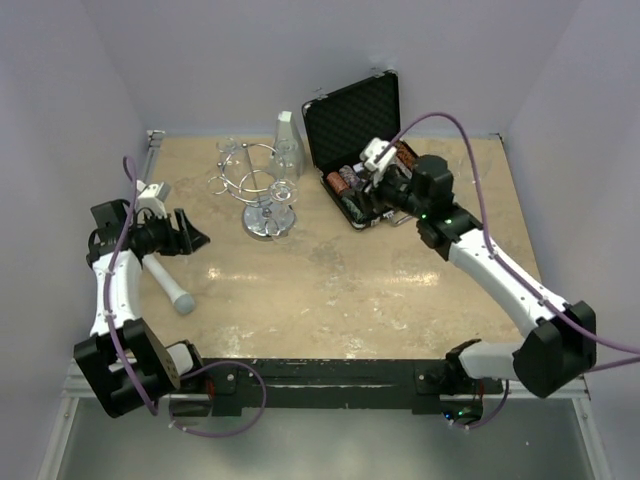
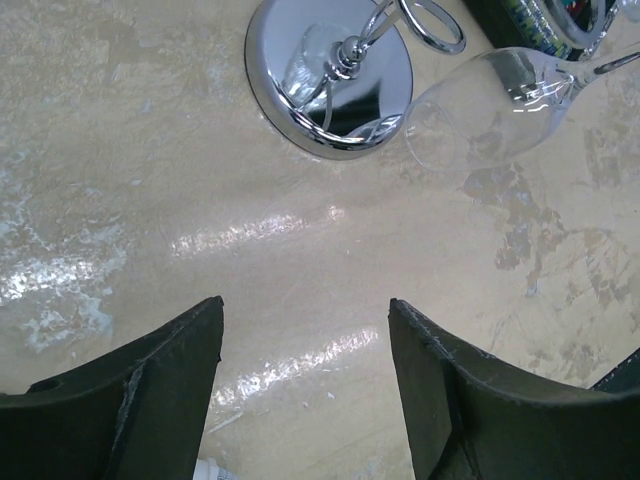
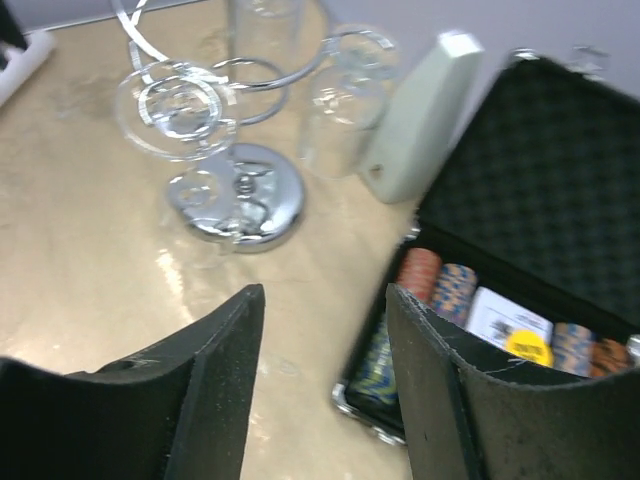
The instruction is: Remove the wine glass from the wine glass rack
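The chrome wine glass rack (image 1: 266, 205) stands at the back middle of the table on a round mirrored base (image 2: 330, 75), also seen in the right wrist view (image 3: 236, 196). Several clear wine glasses hang upside down from its loops. One bowl (image 2: 490, 105) shows just right of the base, and another glass (image 3: 175, 105) hangs at the front. My left gripper (image 1: 193, 236) is open and empty, left of the rack and apart from it (image 2: 305, 305). My right gripper (image 1: 368, 197) is open and empty over the front edge of a black case, right of the rack (image 3: 325, 295).
An open black foam-lined case (image 1: 352, 120) with stacks of poker chips (image 3: 440, 285) stands right of the rack. A pale wedge-shaped block (image 1: 286, 135) stands behind the rack (image 3: 420, 110). A white and grey cylinder (image 1: 170, 285) lies near the left arm.
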